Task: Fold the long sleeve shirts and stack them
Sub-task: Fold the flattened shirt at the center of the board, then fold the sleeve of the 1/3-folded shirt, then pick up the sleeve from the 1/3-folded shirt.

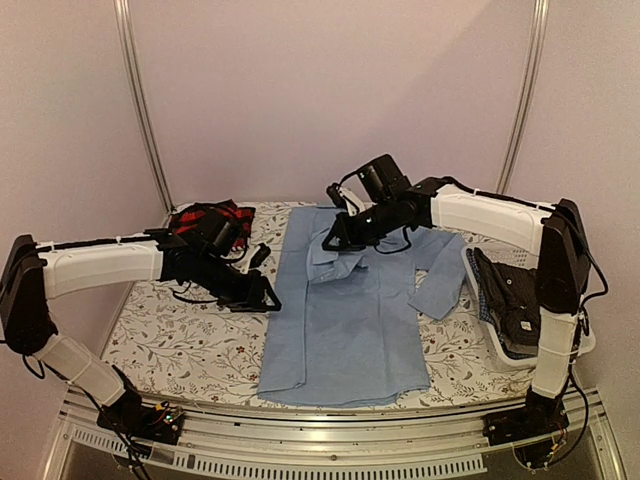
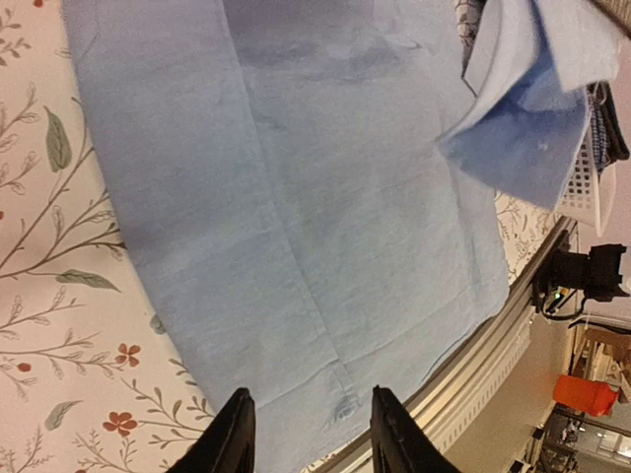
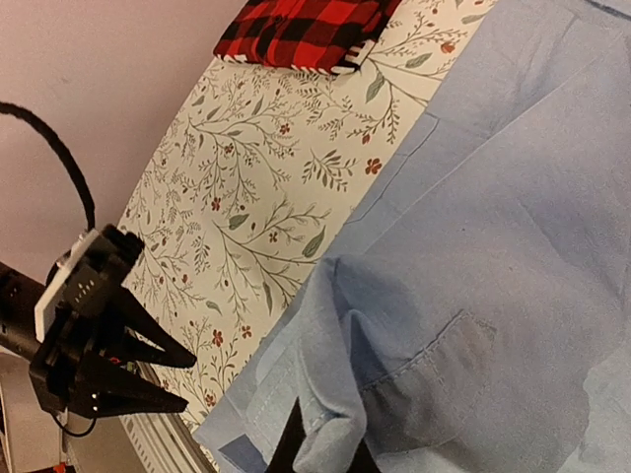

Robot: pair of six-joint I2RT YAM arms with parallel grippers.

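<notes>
The light blue shirt [image 1: 345, 320] lies spread on the floral table, hem toward the near edge. My right gripper [image 1: 335, 240] is shut on a raised fold of its cloth near the upper left, with a chest pocket [image 3: 444, 365] beside the pinched fold [image 3: 330, 434]. My left gripper [image 1: 268, 298] is open and empty just above the shirt's left side; in its wrist view the fingers [image 2: 237, 439] straddle the hem area [image 2: 345, 394]. A folded red-and-black plaid shirt [image 1: 205, 222] lies at the back left and shows in the right wrist view [image 3: 301, 30]. Dark shirts [image 1: 510, 295] lie in the basket.
A white plastic basket [image 1: 478, 300] stands at the right table edge, with the blue shirt's right sleeve [image 1: 440, 280] lying on the table beside it. The metal rail [image 1: 330, 430] runs along the near edge. The floral tablecloth [image 1: 180, 340] is bare at front left.
</notes>
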